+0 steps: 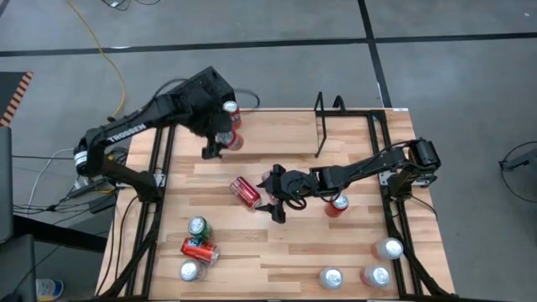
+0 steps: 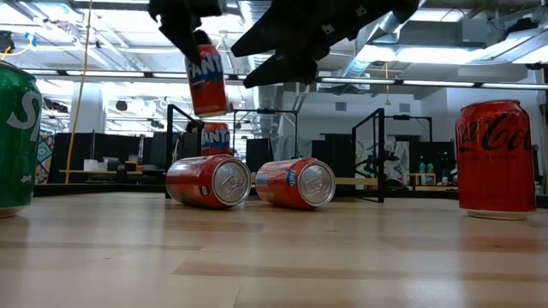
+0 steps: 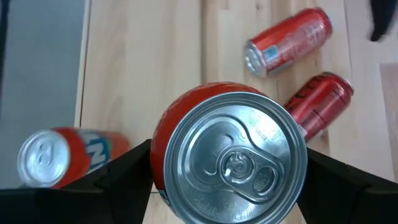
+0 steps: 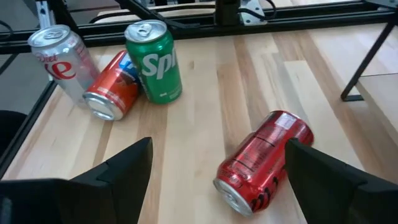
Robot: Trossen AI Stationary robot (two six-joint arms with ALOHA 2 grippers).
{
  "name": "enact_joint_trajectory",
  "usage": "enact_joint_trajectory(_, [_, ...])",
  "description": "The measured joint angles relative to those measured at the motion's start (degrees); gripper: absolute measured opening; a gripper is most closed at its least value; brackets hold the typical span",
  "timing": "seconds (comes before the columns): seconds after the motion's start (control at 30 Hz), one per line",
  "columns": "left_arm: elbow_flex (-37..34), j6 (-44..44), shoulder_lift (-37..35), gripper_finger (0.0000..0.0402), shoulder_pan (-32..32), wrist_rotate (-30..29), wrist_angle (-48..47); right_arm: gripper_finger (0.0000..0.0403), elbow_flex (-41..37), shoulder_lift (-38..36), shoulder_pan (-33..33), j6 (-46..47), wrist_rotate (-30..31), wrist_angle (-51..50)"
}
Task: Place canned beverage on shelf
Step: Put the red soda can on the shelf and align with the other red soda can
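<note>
High view: your left gripper [image 1: 220,139] grasps an orange soda can [image 1: 230,126] over the far-left part of the wooden table [image 1: 352,252]; the shelf [image 1: 322,123] stands right by the can, at the far edge. Your right gripper [image 1: 277,201] hangs mid-table, jaws spread with nothing in them, just beside a red can [image 1: 246,191] lying on its side.

Low view: the orange soda can [image 2: 206,79] hangs clear above the table, slightly tilted, with another orange can [image 2: 215,137] upright behind it and two cans lying below.

Left wrist view: the fingers [image 3: 124,174] flank the can's body, lid facing the camera.

Right wrist view: nothing between the spread fingers [image 4: 118,171]; a green can [image 4: 153,60] stands beyond.

Doing it well: I'd carry the can across level, clear the shelf's end loops, and set it upright before letting go.

Surface and room: pale planks edged by black rails; grey floor, cables, and an open workshop behind.
</note>
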Motion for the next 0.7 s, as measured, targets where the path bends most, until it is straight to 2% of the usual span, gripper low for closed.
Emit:
enact_joint_trajectory(0.07, [0.0,1.1,0.2,0.0303,2.7,2.2,0.1,0.0336,0.0,0.0,0.1,0.0,0.0,0.0])
enact_joint_trajectory(0.2, [-0.1,4.2,1.7,0.0302,6.5,2.5,1.0,0.0336,0.0,0.0,0.0,0.0,0.0,0.0])
enact_joint_trajectory(0.7, [0.2,6.5,14.8,0.0302,11.2,2.3,1.7,0.0336,0.0,0.0,0.0,-0.1,0.1,-2.2])
